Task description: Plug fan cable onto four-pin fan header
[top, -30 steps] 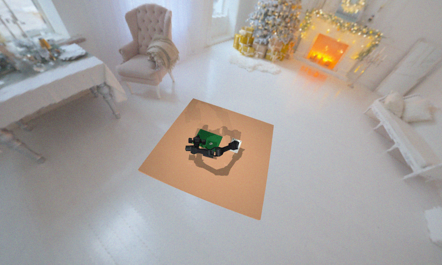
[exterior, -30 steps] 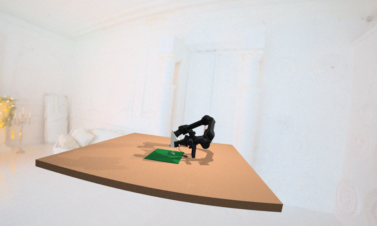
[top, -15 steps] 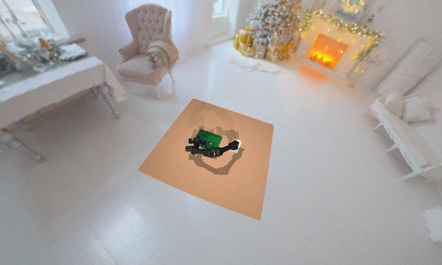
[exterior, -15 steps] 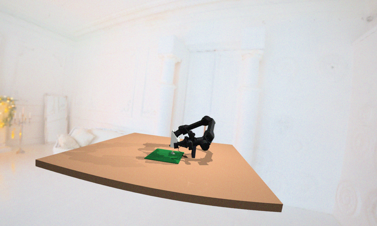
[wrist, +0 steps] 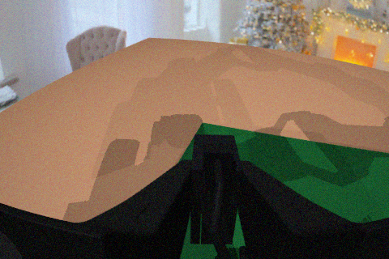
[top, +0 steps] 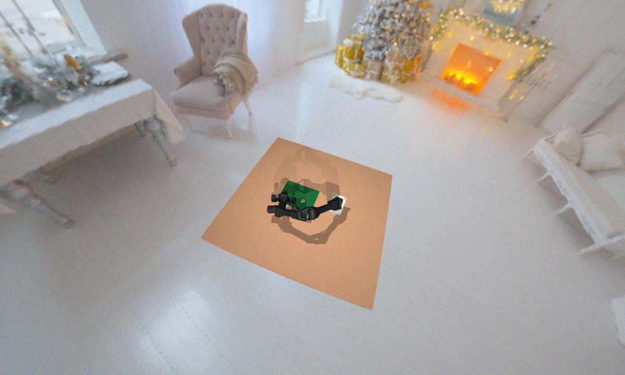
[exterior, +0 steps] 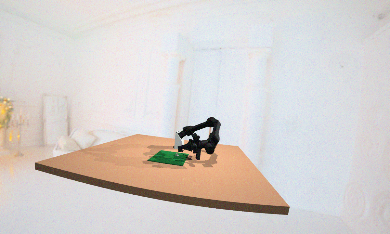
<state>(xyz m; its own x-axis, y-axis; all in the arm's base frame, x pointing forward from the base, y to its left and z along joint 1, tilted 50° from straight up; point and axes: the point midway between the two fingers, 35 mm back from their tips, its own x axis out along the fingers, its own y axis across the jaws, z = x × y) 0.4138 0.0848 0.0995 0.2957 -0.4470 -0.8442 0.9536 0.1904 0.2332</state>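
Observation:
The green board [top: 309, 191] [exterior: 163, 157] [wrist: 332, 200] lies flat on the table. A small pale part [top: 302, 200] [exterior: 178, 155], perhaps the fan header, stands on it; its pins are too small to make out. My gripper [exterior: 180, 148] [wrist: 214, 171] is shut on the fan cable's plug and hangs above the board, clear of the pale part in the exterior view. The plug is dark and hard to tell from the fingers. The thin dark cable runs down from the gripper toward the board's edge. In the top view the arm hides the fingertips.
The brown table [top: 347, 261] [exterior: 219, 183] [wrist: 61, 146] carries the white base plate [exterior: 177, 140] of my arm, beside the board. The black arm folds back over one side of the board. Shadows of the arm fall across the board and table.

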